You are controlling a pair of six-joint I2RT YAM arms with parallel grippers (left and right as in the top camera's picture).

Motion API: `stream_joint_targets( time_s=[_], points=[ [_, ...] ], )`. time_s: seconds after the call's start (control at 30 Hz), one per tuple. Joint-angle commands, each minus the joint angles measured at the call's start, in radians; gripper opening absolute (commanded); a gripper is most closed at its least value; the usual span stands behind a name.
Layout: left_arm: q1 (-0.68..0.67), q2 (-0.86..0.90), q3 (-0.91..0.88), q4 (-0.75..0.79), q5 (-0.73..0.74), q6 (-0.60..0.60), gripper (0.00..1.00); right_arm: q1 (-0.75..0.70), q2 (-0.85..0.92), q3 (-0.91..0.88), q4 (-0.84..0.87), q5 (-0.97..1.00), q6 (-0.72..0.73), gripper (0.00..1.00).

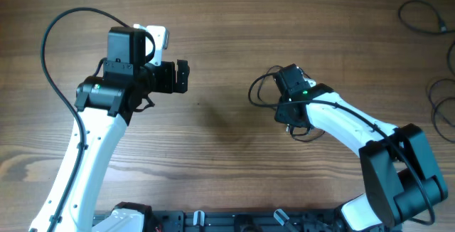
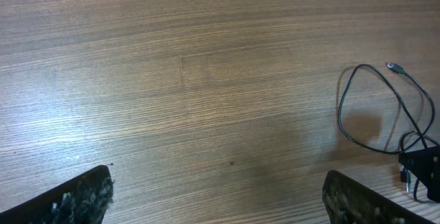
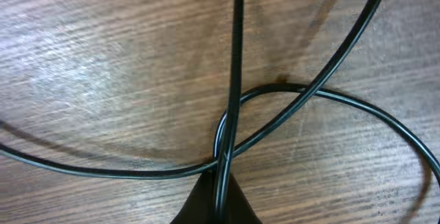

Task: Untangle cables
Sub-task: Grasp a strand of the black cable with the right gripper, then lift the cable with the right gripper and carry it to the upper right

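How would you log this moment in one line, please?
right claw: shut on cables | left claw: open, empty | cables: looped on table

Soft light, faint shadows, perhaps slight blur

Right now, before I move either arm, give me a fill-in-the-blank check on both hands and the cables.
1. The right hand is ___ on a cable.
2. The left hand is ___ and holds nothing.
3. The spare cables lie on the same side as the ___ hand.
Missing words: shut; open; right.
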Motion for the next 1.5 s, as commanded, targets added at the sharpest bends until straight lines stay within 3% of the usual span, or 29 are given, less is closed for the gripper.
stream_joint_targets(
  time_s=[0.0, 0.2, 0.47, 0.73, 0.9, 1.13, 1.47],
  points=[
    [-0.001, -0.009, 0.000, -0.001, 0.013, 0.001, 1.00, 0.000, 0.018, 0.000, 0.002, 0.003, -0.025, 0.04],
    [-0.001, -0.009, 0.000, -0.001, 0.013, 0.001, 1.00, 0.000, -0.081, 0.008, -0.025, 0.060, -0.055, 0.04],
    [-0.001, -0.009, 0.000, 0.000, 0.013, 0.000, 1.00, -0.002, -0.286, 0.008, -0.209, 0.208, -0.055, 0.04],
    [-0.001, -0.009, 0.000, -0.006, 0.013, 0.000, 1.00, -0.014, -0.372, 0.018, -0.231, 0.261, -0.078, 0.04],
    [-0.001, -0.009, 0.000, -0.007, 0.013, 0.000, 1.00, -0.089, -0.373, 0.076, -0.253, 0.274, -0.140, 0.04],
    [-0.001, -0.009, 0.000, -0.019, 0.013, -0.003, 1.00, -0.212, -0.378, 0.290, -0.280, 0.304, -0.220, 0.04],
    [-0.001, -0.009, 0.000, -0.035, 0.013, -0.003, 1.00, -0.553, -0.378, 0.428, -0.278, 0.315, -0.262, 0.04]
  ],
)
